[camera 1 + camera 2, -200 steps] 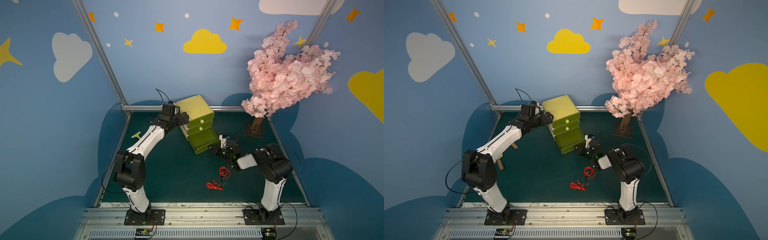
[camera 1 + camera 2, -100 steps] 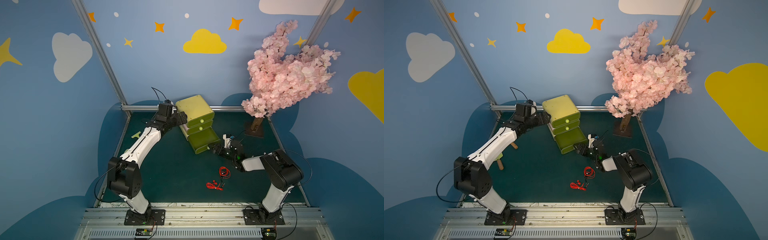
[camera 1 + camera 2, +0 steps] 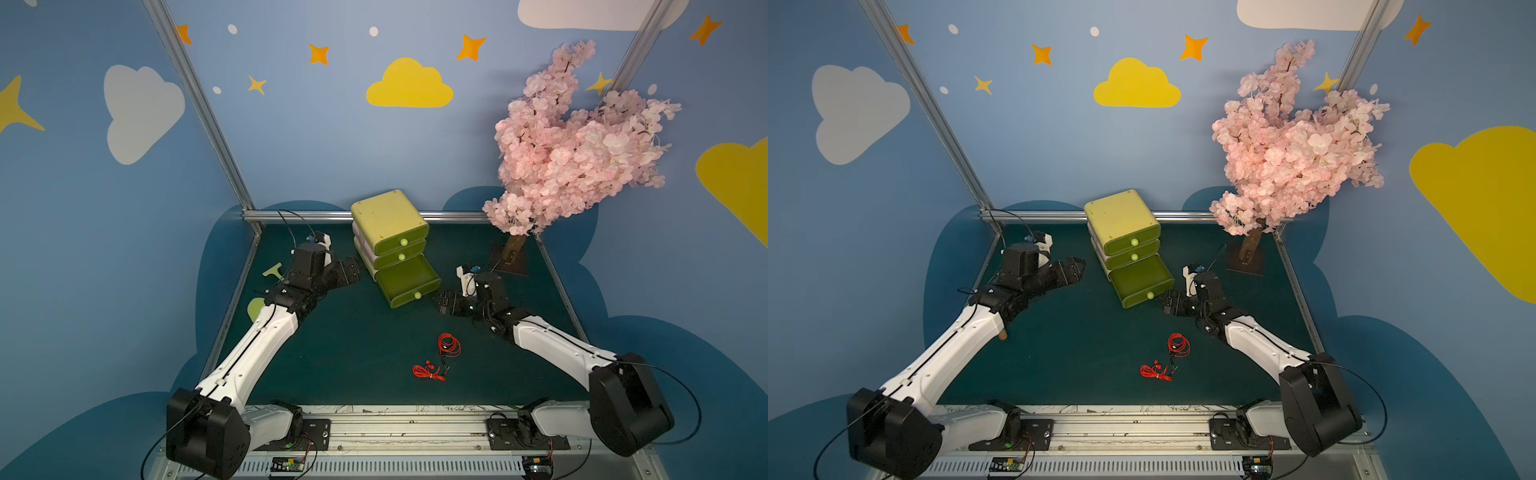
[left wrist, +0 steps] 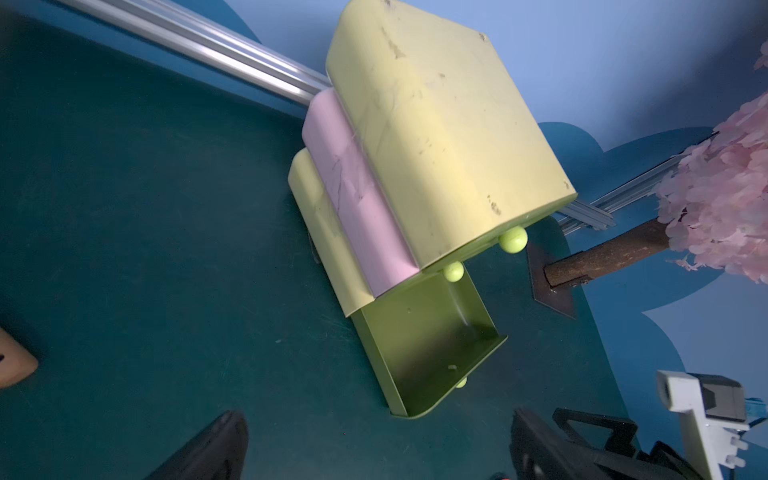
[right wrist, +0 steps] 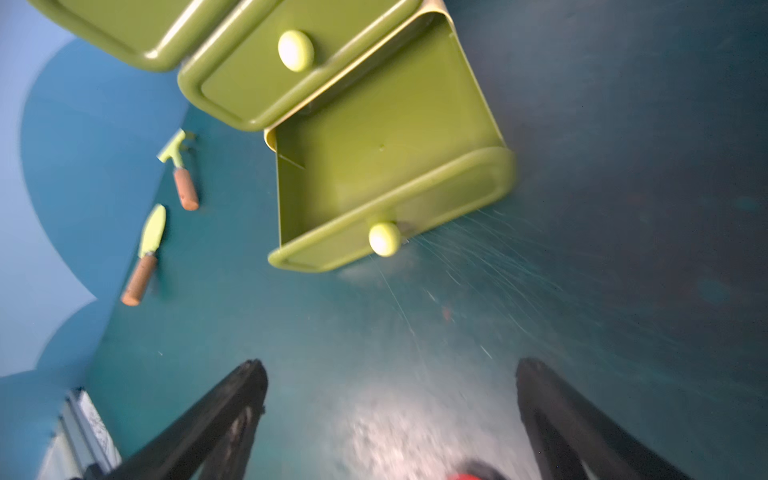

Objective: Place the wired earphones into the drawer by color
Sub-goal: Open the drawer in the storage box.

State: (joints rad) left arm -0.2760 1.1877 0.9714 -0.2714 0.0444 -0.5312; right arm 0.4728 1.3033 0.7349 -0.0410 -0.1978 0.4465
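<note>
Only two sets of wired earphones are in view right now, both red: a tidy coil [image 3: 449, 345] and a scruffier bundle [image 3: 428, 371] just beside it. They're lying on the table [image 3: 332, 353] toward the front, well apart from the drawer unit [image 3: 388, 216]. The bottom drawer [image 3: 405, 299] is pulled out and looks empty, and the two above it are shut.

The left gripper [image 3: 352, 271] sits beside the unit with its jaws spread wide and nothing in them. The right gripper [image 3: 444, 303] is just off the open drawer's knob [image 3: 417, 295], also wide open and empty.

My guess on handling: these weigh next to nothing and are totally floppy. Pinching a single strand would probably unspool the coil and leave a tail dragging. I'd go for the thick part where several loops overlap, come straight down and squeeze fully shut. The cable is thin and lies flat, so the gripper has to get right down to the table. Loose ends may dangle, so carry it high over the drawer front.
</note>
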